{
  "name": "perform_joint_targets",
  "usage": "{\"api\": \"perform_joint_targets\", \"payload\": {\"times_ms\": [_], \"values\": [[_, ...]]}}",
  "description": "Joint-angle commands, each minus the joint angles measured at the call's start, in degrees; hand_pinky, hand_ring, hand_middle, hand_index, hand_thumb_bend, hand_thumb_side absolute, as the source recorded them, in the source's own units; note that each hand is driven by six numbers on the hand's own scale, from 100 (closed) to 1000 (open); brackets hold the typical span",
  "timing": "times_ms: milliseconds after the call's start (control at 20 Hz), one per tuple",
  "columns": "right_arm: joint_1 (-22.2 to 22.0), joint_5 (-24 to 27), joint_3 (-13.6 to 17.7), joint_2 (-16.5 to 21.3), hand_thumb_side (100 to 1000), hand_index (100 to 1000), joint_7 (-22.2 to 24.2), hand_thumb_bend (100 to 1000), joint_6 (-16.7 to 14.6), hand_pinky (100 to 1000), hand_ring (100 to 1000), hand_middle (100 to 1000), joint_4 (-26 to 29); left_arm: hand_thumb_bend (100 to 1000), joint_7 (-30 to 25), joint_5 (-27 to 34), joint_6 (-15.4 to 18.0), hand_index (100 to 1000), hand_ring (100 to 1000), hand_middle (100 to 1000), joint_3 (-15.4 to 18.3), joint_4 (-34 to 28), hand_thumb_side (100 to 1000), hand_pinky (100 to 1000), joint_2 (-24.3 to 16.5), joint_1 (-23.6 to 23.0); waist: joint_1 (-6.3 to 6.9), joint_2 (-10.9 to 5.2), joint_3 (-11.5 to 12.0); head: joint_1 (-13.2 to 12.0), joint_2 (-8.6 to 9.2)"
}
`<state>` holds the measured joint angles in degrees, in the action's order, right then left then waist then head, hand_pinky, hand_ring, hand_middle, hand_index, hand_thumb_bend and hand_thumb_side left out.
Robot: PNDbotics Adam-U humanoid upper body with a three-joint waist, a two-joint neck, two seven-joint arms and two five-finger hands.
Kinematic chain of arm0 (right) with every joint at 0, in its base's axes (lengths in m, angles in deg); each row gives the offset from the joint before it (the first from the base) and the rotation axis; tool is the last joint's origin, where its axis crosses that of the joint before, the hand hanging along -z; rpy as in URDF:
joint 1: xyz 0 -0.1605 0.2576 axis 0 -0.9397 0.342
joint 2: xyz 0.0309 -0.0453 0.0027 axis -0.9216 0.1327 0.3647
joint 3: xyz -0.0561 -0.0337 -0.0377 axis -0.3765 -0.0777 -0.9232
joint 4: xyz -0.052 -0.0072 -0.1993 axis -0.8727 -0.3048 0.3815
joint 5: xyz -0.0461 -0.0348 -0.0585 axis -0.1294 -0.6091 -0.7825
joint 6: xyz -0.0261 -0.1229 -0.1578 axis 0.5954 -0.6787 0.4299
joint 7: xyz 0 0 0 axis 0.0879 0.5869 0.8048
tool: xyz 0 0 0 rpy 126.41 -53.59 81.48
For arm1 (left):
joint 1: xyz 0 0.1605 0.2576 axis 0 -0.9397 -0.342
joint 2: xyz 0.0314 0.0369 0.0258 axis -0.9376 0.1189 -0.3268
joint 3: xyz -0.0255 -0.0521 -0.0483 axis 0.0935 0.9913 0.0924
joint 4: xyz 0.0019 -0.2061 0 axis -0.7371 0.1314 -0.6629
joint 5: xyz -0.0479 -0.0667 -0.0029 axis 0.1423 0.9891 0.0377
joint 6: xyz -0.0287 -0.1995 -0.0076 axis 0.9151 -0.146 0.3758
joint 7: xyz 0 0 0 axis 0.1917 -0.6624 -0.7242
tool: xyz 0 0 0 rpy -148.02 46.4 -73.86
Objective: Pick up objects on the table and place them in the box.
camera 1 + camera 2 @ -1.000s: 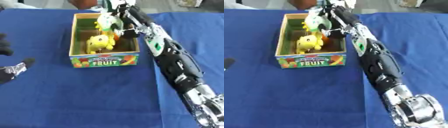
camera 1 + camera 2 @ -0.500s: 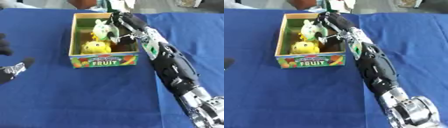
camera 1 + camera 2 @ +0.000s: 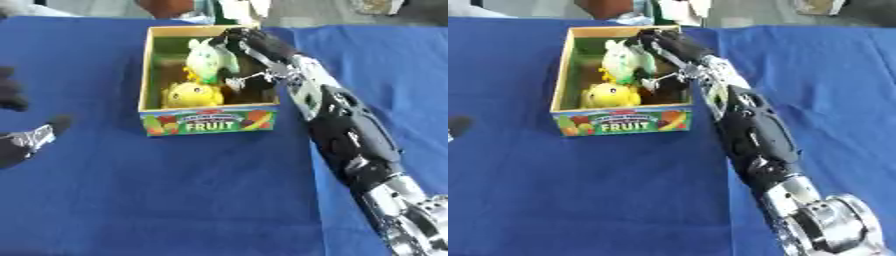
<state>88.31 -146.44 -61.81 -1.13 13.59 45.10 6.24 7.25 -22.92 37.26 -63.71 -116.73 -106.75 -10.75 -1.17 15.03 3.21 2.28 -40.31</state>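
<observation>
At the left edge my left hand [image 3: 19,145] rests idle; whether its fingers are apart or together I cannot tell. Over the box [image 3: 209,122], my right hand [image 3: 249,42] curls round the pale green toy [image 3: 208,59] above the yellow toy [image 3: 192,94]. Letting go unevenly could tip it across the wall.

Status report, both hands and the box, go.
Right hand over the fruit box, fingers curled on pale green toy. Yellow toy already inside. Left hand idle at the left edge, fingers unclear. Nothing blocking.
</observation>
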Motion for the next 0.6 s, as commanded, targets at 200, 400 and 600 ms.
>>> {"api": "perform_joint_targets", "payload": {"times_ms": [200,400,600], "values": [[1.47,4.23,-0.97,3.4,100,900,4.12,411,-2.69,707,921,812,5.68,806,0.41,-0.42,-0.01,702,504,514,0.73,-0.42,100,558,-0.62,-0.12,0.18,-1.18,-0.56,-0.64,-0.3],[1.26,8.81,-1.27,5.42,100,889,4.81,406,-2.17,700,910,795,8.31,806,0.69,-0.54,-0.04,702,504,513,0.99,-0.31,100,558,-0.65,-0.62,0.18,-1.58,-1.19,-1.12,-0.34],[0.6,14.74,-1.87,8.42,100,877,4.78,398,-1.5,693,895,779,11.08,807,1.05,-0.75,-0.1,701,503,513,1.32,-0.11,100,558,-0.78,-1.08,0.04,-1.82,-1.94,-1.83,-0.28]]}}
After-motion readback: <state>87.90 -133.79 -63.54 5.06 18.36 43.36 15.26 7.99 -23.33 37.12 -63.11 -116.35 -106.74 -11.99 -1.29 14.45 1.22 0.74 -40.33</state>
